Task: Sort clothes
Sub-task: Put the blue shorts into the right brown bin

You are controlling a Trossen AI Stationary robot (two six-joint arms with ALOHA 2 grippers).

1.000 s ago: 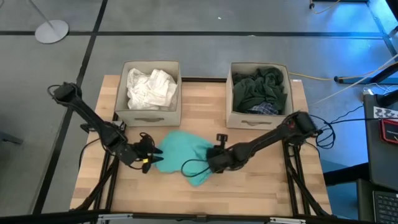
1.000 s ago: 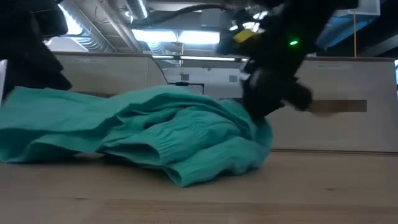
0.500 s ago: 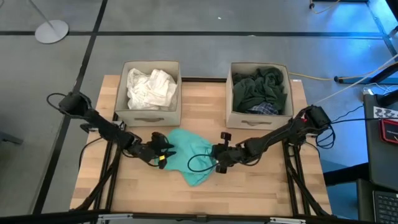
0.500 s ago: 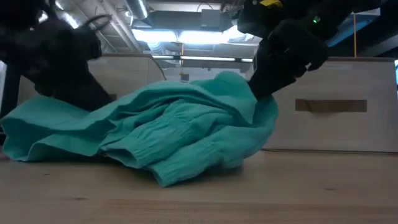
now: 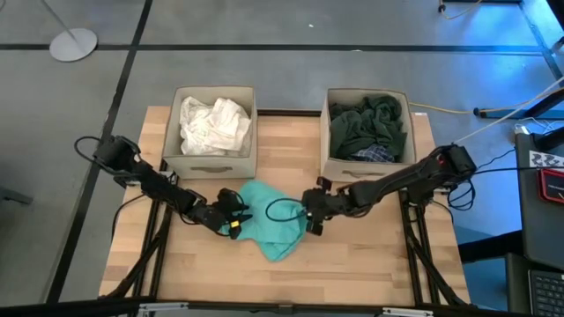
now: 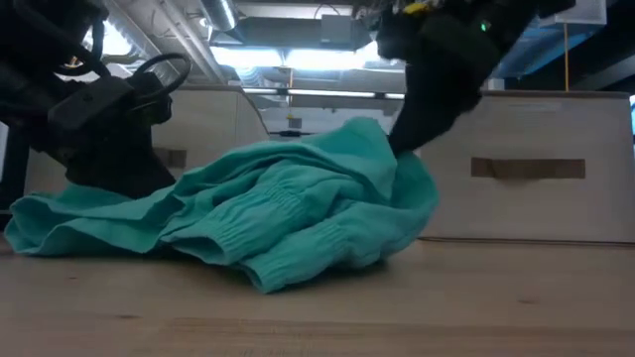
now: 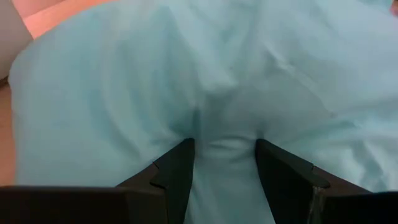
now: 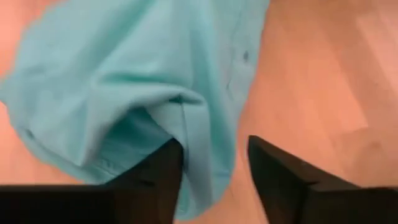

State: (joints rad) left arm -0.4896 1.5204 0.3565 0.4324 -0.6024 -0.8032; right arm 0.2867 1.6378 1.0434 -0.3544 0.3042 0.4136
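A teal garment (image 5: 269, 222) lies crumpled on the wooden table (image 5: 370, 264), in front of the two boxes. My left gripper (image 5: 231, 217) is at its left edge, low over the table, fingers apart with teal cloth (image 7: 224, 149) bunched between them. My right gripper (image 5: 310, 213) is at its right edge, open, with a fold of the garment (image 8: 199, 143) in the gap. In the low view the garment's right part (image 6: 372, 139) stands humped up against my right gripper (image 6: 417, 119). My left gripper comes in slanting down from the table's left, open fingers (image 7: 177, 171) on either side of a bunched fold (image 7: 224, 146) at the garment's left edge. Creases run in toward the gap. The cloth rests on the table. My right gripper has a hemmed fold (image 8: 186, 124) at the garment's right edge between its open fingers, lying against one finger (image 8: 163, 168). It comes from the right, slanting down. Whether it still bears the cloth, I cannot tell.
At the far side stand two beige fabric boxes: the left one (image 5: 176, 132) holds white clothes (image 5: 213, 123), the right one (image 5: 326, 132) dark green and plaid clothes (image 5: 368, 128). Bare wood lies near the front edge (image 5: 291, 286).
My left gripper has gone toward the table's right, into the garment's left edge, which has bunched rightward. My right gripper has moved up and toward the far edge; the garment's right part has risen into a hump while the rest stays on the table.
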